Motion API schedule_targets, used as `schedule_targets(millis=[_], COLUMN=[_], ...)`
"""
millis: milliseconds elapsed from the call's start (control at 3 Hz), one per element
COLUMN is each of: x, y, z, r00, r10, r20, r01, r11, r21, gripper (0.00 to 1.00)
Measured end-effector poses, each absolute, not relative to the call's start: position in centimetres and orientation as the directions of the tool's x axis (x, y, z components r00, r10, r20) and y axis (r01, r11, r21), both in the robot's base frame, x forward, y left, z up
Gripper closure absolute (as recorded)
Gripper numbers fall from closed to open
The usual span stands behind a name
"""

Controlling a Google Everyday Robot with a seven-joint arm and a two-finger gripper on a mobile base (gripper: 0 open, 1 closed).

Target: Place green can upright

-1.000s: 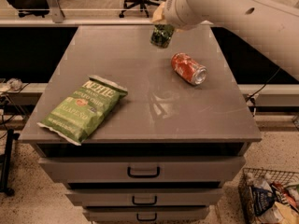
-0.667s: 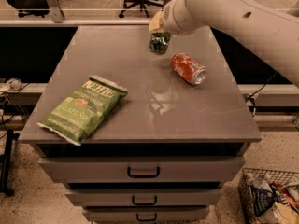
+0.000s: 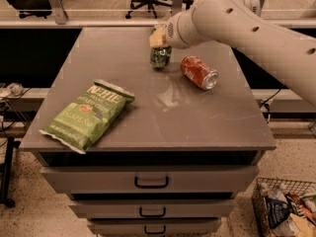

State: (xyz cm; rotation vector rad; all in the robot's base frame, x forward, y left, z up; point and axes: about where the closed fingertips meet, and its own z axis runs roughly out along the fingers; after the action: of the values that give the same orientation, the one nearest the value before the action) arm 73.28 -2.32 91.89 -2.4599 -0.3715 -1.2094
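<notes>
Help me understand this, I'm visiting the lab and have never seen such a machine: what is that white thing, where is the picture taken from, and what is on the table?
The white tube coming in from the upper right is a robot arm. At its end sits the gripper, its two-fingered hand, over the far part of the grey table. There is only one picture, from a camera looking down at the table from the front; where it is mounted is not known. The fingers are closed on the green can, held roughly upright at or just above the tabletop; I cannot tell whether it touches. Beside it, on the picture's right, a red can lies on its side. A green chip bag lies flat near the front left.
</notes>
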Motion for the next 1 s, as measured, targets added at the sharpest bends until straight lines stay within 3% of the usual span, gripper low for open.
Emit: schedule_targets(millis=[333,667,1000], x=[72.9,72.4,72.1], y=[-1.1,-0.4,-0.1], z=[90.8,89.7,89.4], r00=[0.576,0.576,0.580], r10=[0.111,0.149,0.162], r20=[0.810,0.804,0.798], r01=[0.452,0.492,0.505], r11=[-0.869,-0.848,-0.840], r21=[-0.202,-0.195,-0.197], gripper=[1.00,0.84,0.61])
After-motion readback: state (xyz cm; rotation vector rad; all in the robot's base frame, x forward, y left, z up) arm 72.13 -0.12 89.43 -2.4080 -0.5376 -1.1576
